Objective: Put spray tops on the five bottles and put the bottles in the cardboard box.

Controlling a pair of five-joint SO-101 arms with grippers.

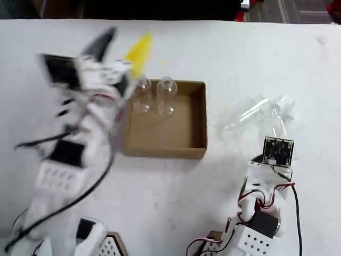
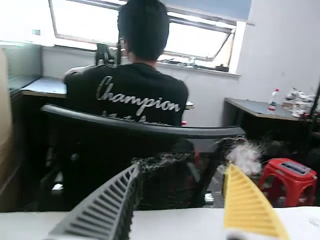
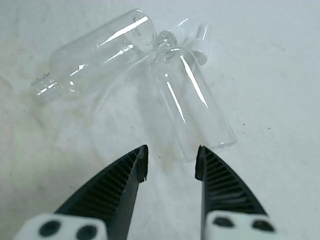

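The cardboard box point(image 1: 176, 133) lies at the table's middle with two clear bottles point(image 1: 141, 96) point(image 1: 166, 94) standing along its far wall. My left gripper point(image 1: 123, 49) is raised over the box's far left corner, open and empty, its yellow finger point(image 2: 247, 205) and grey finger point(image 2: 107, 207) aimed out at the room. Right of the box, clear bottles point(image 1: 256, 114) lie on the table. My right gripper point(image 3: 170, 162) is open just short of a lying bottle point(image 3: 192, 102) that has no spray top. A second bottle point(image 3: 97, 57) lies beside it, its neck bare.
The right arm's wrist point(image 1: 278, 151) sits near the table's front right. The left arm's body point(image 1: 64, 154) and its cables take up the front left. Beyond the table's far edge a person sits in a black chair point(image 2: 135, 130), facing away.
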